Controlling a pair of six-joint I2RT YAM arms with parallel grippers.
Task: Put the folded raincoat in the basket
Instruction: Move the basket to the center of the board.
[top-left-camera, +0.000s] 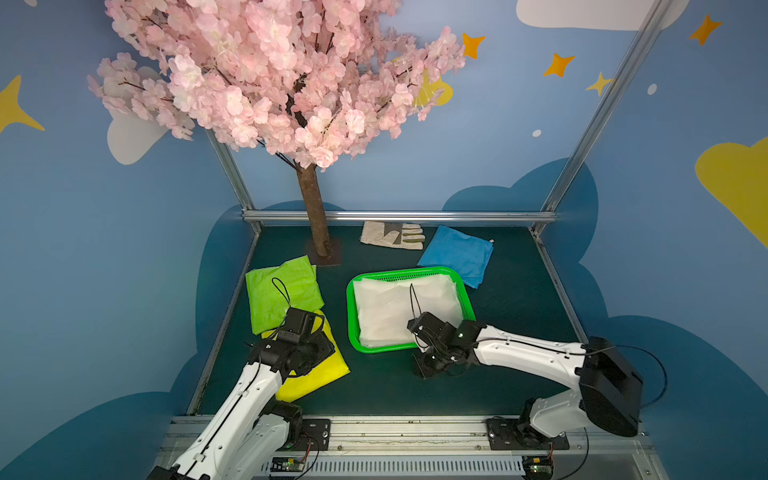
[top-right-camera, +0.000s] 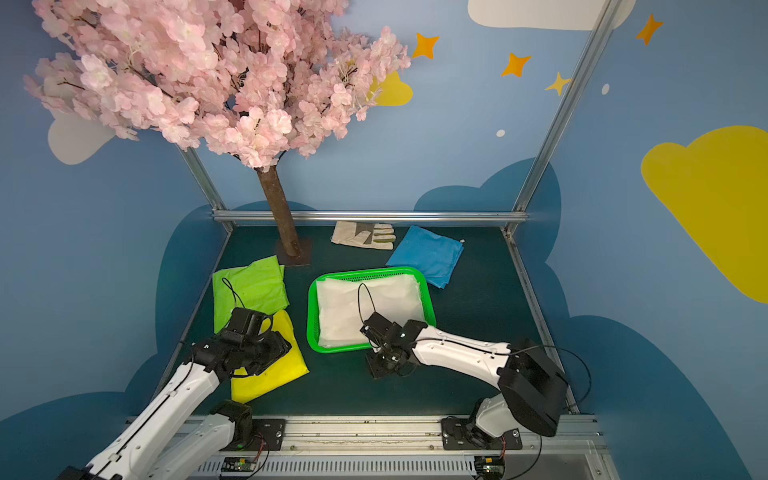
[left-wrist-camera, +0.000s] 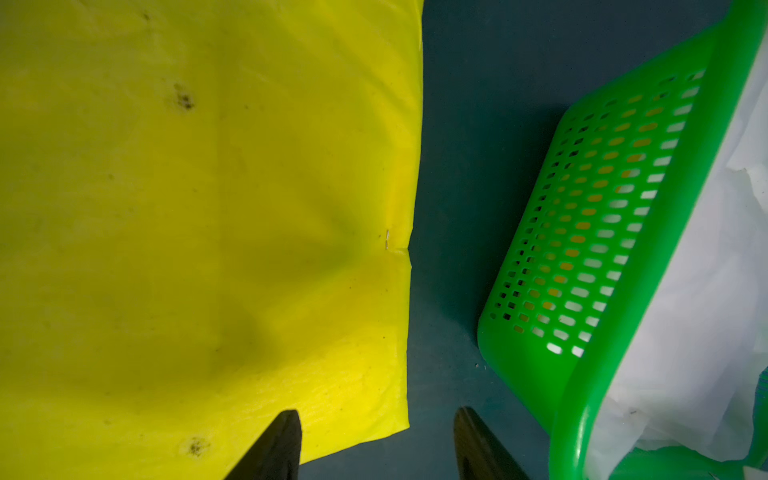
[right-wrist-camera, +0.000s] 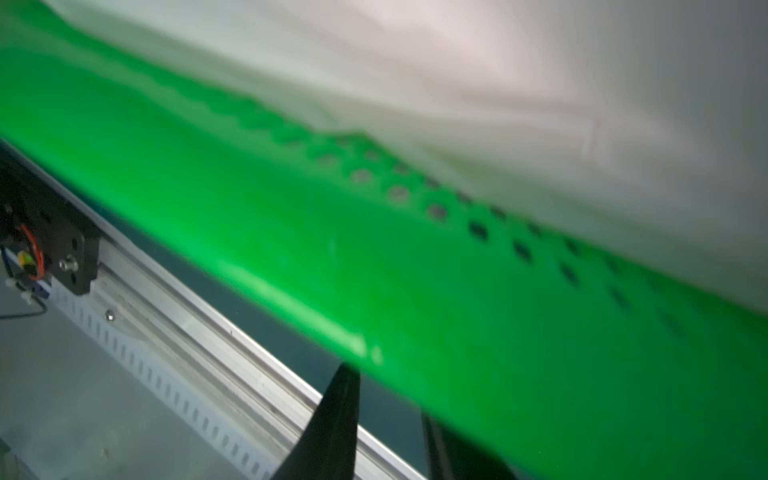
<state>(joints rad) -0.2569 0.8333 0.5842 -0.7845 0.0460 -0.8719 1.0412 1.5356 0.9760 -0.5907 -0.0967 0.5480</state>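
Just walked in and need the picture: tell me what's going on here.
A white folded raincoat lies in the green basket. The right gripper is at the basket's near rim, both jaws outside the basket, not gripping it. The left gripper hangs open over the edge of the yellow raincoat, holding nothing.

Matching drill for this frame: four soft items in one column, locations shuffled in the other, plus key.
1. white folded raincoat
2. yellow folded raincoat
3. blue folded cloth
4. beige work glove

A. at the back rail, next to the brown tree trunk
B. inside the bright green mesh plastic basket
C. front left of the dark table
D. just beyond the basket's far right corner

Pairs: 1-B, 2-C, 3-D, 4-A
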